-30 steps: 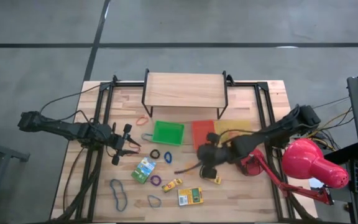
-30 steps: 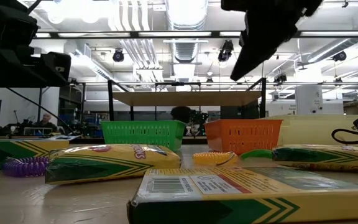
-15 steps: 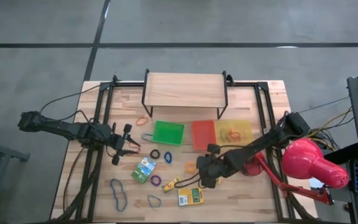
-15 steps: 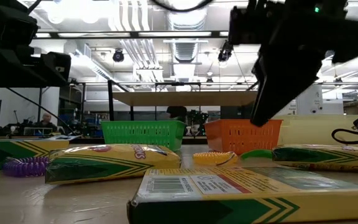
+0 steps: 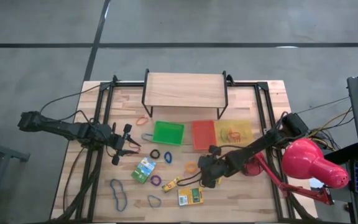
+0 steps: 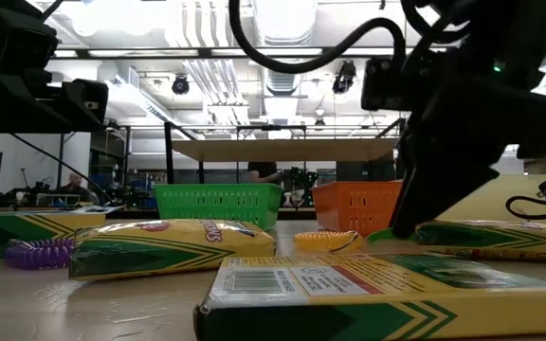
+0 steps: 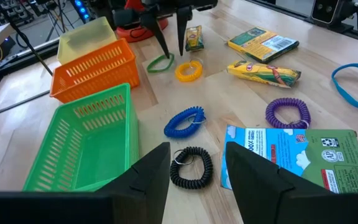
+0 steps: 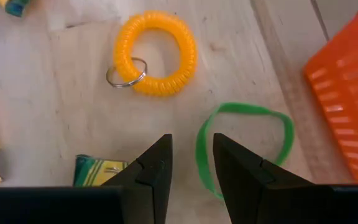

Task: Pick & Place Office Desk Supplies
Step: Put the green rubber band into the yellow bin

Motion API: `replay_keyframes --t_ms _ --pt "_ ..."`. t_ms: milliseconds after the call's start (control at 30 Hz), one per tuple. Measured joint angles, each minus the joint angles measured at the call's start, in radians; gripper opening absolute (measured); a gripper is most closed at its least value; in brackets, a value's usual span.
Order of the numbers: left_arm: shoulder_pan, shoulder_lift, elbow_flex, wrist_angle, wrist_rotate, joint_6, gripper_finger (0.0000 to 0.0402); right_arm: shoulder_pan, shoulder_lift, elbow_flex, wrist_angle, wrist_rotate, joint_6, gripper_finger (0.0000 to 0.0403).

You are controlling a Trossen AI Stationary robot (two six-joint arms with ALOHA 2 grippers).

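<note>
My right gripper [image 8: 191,163] is open and points down at the table, close above a green rubber-band loop [image 8: 244,146]. Its fingertips stand either side of the loop's nearest edge; whether they touch it, I cannot tell. An orange coil with a key ring [image 8: 157,53] lies just beyond, and a crayon box corner [image 8: 101,171] shows beside one finger. In the high view that gripper [image 5: 199,174] is at mid-table near the orange coil [image 5: 190,167]. My left gripper [image 5: 132,144] waits open at the left, above a black coil [image 7: 191,167].
Green [image 5: 168,132], orange [image 5: 202,134] and yellow [image 5: 234,132] trays stand in a row behind. Printed boxes [image 5: 143,169] [image 5: 190,196], blue bands [image 5: 118,193] and coils [image 7: 184,121] [image 7: 288,113] lie scattered. A wooden shelf [image 5: 183,92] stands at the back, a red lamp [image 5: 312,163] at right.
My right gripper has come down from above the trays and slightly toward the table's near edge, and its wrist has rolled somewhat. It now hangs low beside the orange coil. No object has moved.
</note>
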Motion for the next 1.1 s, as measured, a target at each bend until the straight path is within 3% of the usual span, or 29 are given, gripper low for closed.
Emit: replay_keyframes --t_ms 367,800,1100 --pt "0.0 0.0 0.0 0.0 0.0 0.0 0.0159 0.0 -0.001 -0.051 0.063 0.008 0.004 0.0107" --pt "0.0 0.0 0.0 0.0 0.0 0.0 0.0159 0.0 -0.001 -0.05 0.06 0.008 0.014 0.0014" --pt "0.0 0.0 0.0 0.0 0.0 0.0 0.0159 0.0 -0.009 -0.017 0.045 0.007 0.0 0.0009"
